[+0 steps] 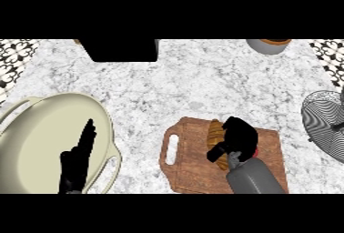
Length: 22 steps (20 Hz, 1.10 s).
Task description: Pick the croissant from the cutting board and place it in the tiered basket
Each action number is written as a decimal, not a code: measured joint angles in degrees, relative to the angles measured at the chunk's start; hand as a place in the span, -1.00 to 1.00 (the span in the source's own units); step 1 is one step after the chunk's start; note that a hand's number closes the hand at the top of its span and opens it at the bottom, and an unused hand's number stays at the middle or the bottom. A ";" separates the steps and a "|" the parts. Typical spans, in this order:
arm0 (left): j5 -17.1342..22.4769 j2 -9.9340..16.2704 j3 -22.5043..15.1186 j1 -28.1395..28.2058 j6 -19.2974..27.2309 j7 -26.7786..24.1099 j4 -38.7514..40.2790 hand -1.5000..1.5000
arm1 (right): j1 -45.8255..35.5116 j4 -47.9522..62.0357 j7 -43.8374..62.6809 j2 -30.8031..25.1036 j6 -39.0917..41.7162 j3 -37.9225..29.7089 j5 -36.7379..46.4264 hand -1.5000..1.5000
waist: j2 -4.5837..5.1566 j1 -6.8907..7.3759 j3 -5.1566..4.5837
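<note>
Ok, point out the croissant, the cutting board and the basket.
croissant (215, 132): head view, its bare upper part.
cutting board (191, 175): head view, bare wood near the front.
basket (322, 116): head view, wire tier.

Brown croissant (215, 132) on cutting board (194, 173)

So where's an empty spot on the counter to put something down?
The widest bare marble lies mid-counter, between the black box, the cream pan and the cutting board. Another patch sits between the board and the wire basket. The board is crowded: the right hand covers the croissant.
</note>
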 measured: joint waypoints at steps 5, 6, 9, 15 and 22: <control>0.44 0.73 1.36 3.01 1.00 0.76 -1.62 0.00 | 11.96 -8.71 -3.75 -11.09 -2.40 -9.39 -3.91 1.00 | -0.51 -3.90 0.26; 0.52 0.75 1.58 3.59 1.14 0.36 -1.82 0.00 | 14.48 -10.89 -4.51 -13.26 -2.83 -11.40 -4.91 1.00 | -0.59 -4.48 0.28; 0.98 0.97 2.07 4.50 1.12 0.32 -2.47 0.00 | 20.49 -18.75 -6.74 -17.73 -4.88 -18.23 -9.04 1.00 | -0.66 -5.38 0.23; 0.94 1.01 2.10 5.13 1.14 0.10 -3.17 0.00 | 29.22 -37.96 -7.65 -21.45 -8.19 -31.03 -15.84 1.00 | -0.67 -5.61 0.04; 0.40 0.56 1.72 3.70 1.22 0.72 -2.68 0.00 | 38.85 -57.92 -6.55 -27.87 -4.01 -45.50 -20.00 1.00 | -0.31 -4.38 -0.03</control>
